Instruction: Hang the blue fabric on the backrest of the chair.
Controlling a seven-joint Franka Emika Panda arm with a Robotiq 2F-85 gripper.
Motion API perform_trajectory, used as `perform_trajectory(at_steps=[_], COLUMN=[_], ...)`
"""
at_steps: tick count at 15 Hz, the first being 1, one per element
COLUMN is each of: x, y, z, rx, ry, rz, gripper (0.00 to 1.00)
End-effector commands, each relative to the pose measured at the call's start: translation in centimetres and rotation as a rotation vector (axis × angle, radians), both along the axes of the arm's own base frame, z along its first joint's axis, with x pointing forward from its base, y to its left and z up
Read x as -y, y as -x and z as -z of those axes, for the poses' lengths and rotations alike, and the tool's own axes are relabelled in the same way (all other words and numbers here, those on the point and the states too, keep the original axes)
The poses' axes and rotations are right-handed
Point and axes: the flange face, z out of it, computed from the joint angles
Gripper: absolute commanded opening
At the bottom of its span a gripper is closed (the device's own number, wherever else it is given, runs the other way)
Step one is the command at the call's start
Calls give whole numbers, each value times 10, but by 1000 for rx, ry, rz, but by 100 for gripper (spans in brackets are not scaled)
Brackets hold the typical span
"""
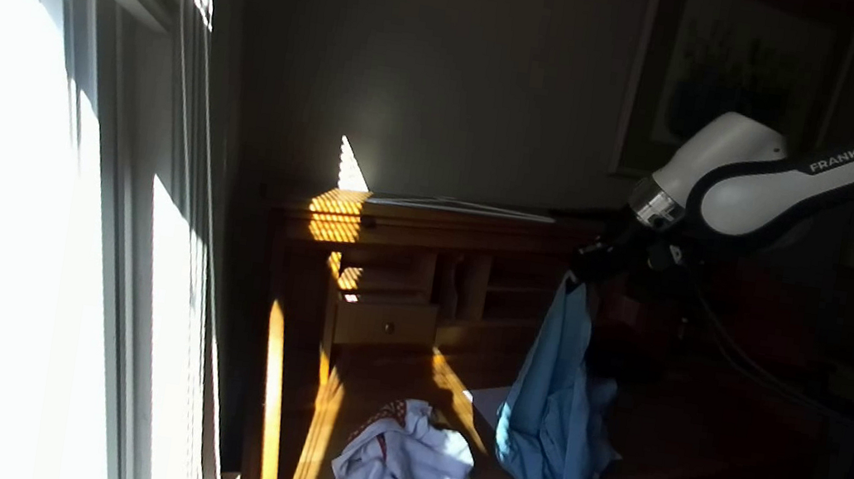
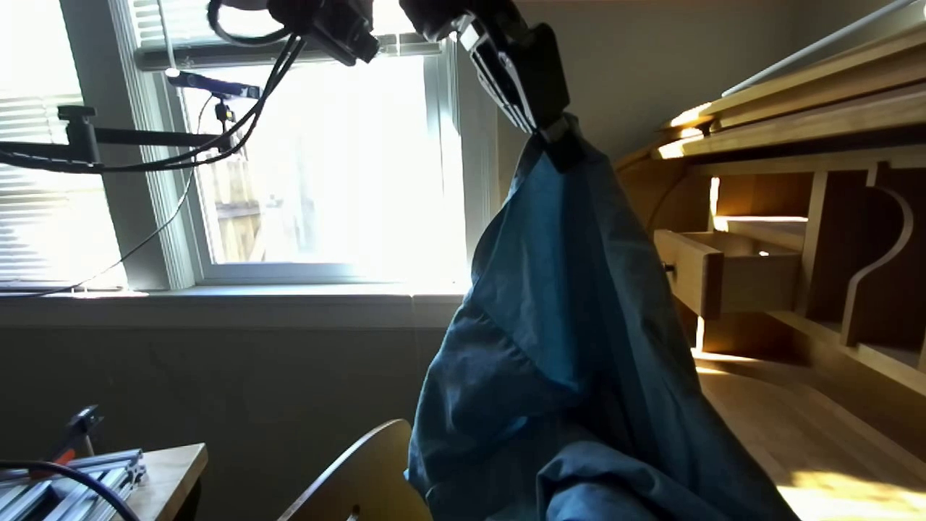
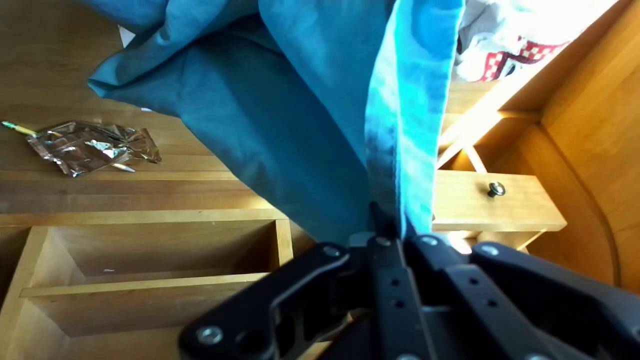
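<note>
The blue fabric (image 1: 550,432) hangs from the claw (image 3: 395,227), which is clamped tight on a bit of its edge; in the wrist view a narrow folded strip runs straight into the grip. Held at that one spot, the material drops under its own weight into a tall creased cone, wider toward the bottom. In an exterior view its lower part shows against the table (image 1: 383,375); whether the lowest folds touch the wood I cannot tell. The backrest of the chair (image 2: 376,470) is partly hidden behind the drape, so contact there is unclear too.

The high hold probably gives the hanging length room to pass over the backrest's top. The draping is not yet done. The next move likely calls for carrying the load across and lowering it so that some falls on each side; with too little over, it could slip off.

A white cloth (image 1: 404,462) lies crumpled just beside, with a gap between, and a brown wrapper (image 3: 100,147) lies over a pencil (image 3: 22,129); neither seems to matter for the hanging.
</note>
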Motion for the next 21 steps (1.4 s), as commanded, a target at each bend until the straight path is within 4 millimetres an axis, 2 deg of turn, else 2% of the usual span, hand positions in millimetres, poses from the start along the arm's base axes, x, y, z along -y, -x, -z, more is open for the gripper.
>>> perform_trajectory(at_steps=[1, 5, 8, 13, 18, 21], x=[-4, -3, -6, -22, -21, -25], y=[15, 35, 59, 100, 128, 143], z=[-11, -38, -51, -44, -36, -23], rx=[-11, 28, -46, -265, -392, -491], ry=[6, 21, -20, -104, -139, -191], rz=[-8, 14, -17, -102, -132, -183], gripper=[0, 0, 0, 0, 0, 0])
